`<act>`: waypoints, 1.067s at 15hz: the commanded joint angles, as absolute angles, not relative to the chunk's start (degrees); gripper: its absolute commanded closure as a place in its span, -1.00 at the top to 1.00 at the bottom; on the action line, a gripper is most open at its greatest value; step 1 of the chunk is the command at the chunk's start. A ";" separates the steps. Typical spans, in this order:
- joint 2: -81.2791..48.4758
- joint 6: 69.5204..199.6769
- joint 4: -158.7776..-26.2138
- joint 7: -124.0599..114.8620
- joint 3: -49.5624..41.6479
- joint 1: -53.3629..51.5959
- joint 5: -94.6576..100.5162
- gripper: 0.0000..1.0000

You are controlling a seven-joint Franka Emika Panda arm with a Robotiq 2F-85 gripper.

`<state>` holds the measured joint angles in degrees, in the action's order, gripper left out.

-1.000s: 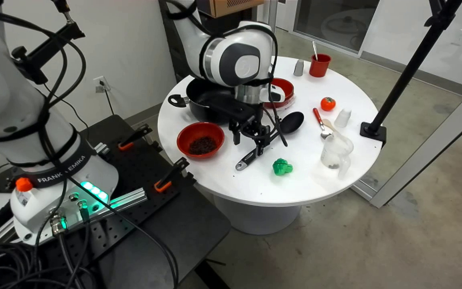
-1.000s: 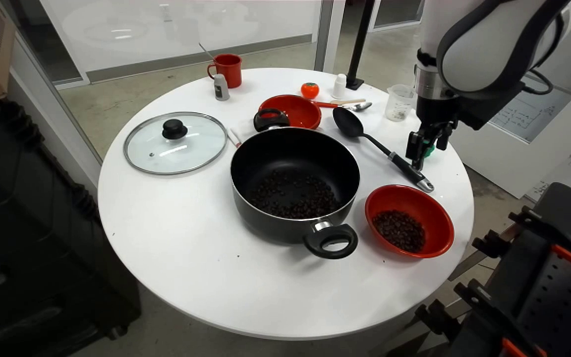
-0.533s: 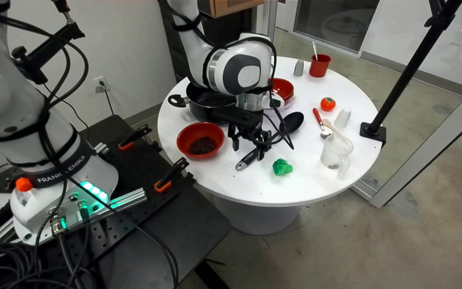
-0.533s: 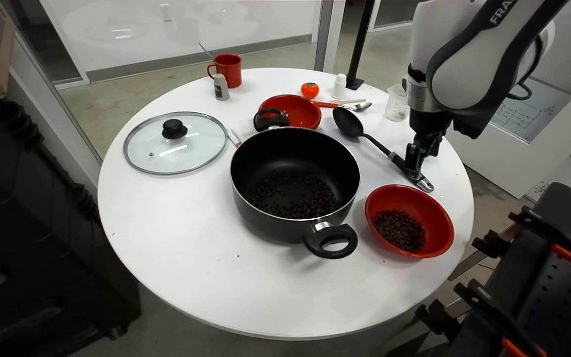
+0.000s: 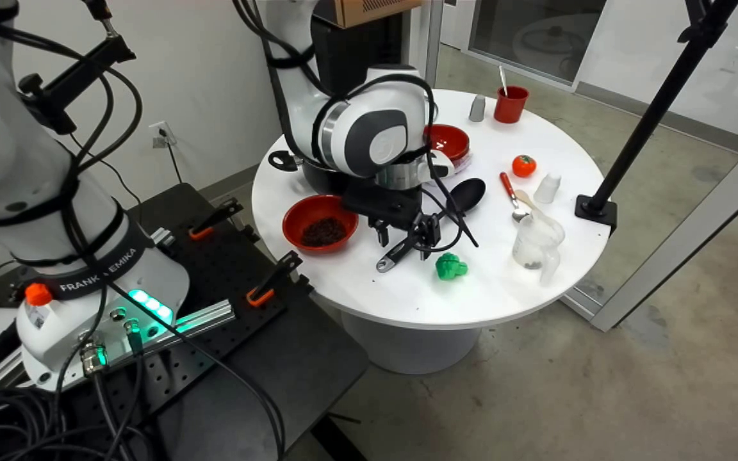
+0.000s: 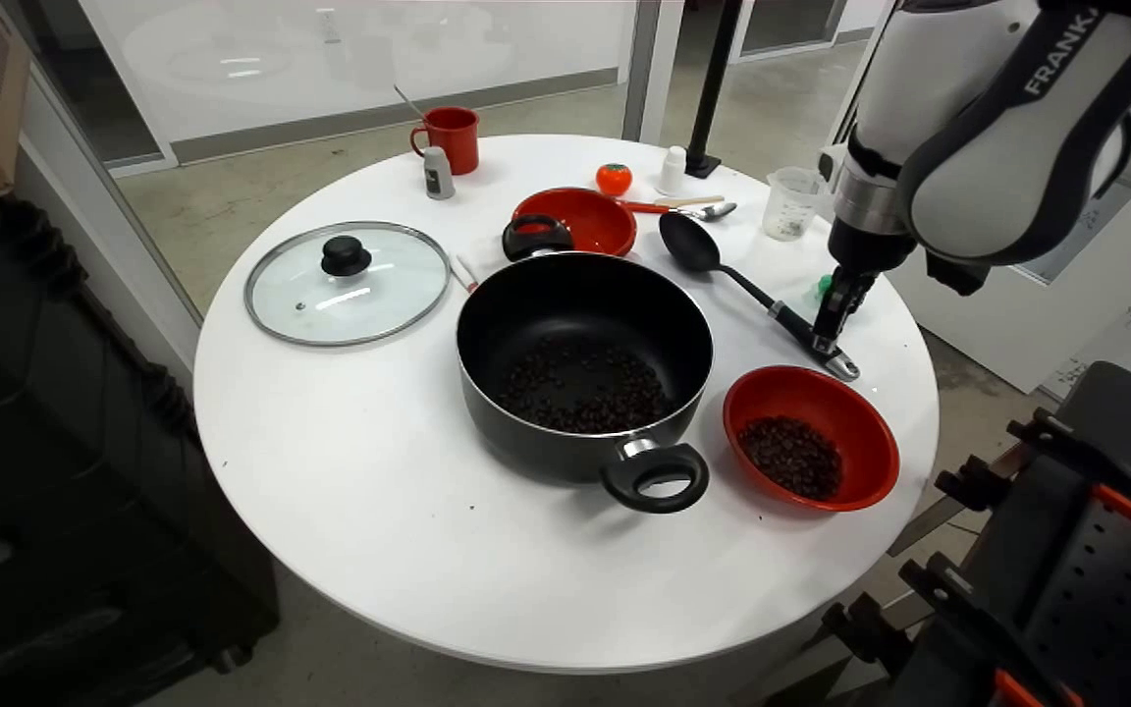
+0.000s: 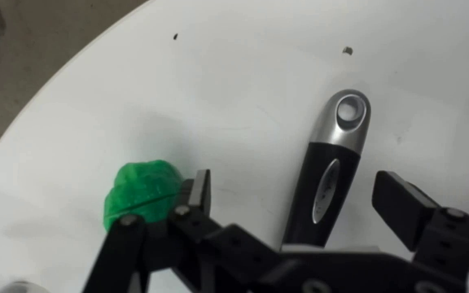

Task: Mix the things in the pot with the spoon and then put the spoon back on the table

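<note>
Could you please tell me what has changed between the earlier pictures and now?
The gripper has come down toward the spoon; in the wrist view, the handle shows between its open jaws. Nothing has been taken hold of or let go. The spoon, pot and glass lid stayed put.

My arm is smooth and white, bound with black straps over black cables, some bowing out in loops. One joint wears a dark grey plate round a pale disc; a silver collar circles my wrist. Green lights glow on my white base, under a dark band lettered FRANKA EMIKA. My gripper is black, with blocky fingers and round silvery screw heads.
</note>
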<state>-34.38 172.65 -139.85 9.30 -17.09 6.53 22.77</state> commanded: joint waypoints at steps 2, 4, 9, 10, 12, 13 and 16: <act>-33.40 178.91 -144.53 10.71 -17.22 6.54 20.76 1.00; -32.89 176.72 -145.02 10.32 -14.42 8.94 18.02 1.00; -32.63 171.44 -144.29 10.22 -6.95 15.90 11.01 1.00; -32.61 170.32 -143.98 10.40 -5.51 17.49 9.62 1.00; -32.70 168.77 -143.31 10.96 -3.52 19.84 7.44 1.00; -32.81 168.35 -142.89 11.23 -2.94 20.69 6.69 1.00; -33.01 167.26 -141.65 11.82 -1.87 22.55 5.24 1.00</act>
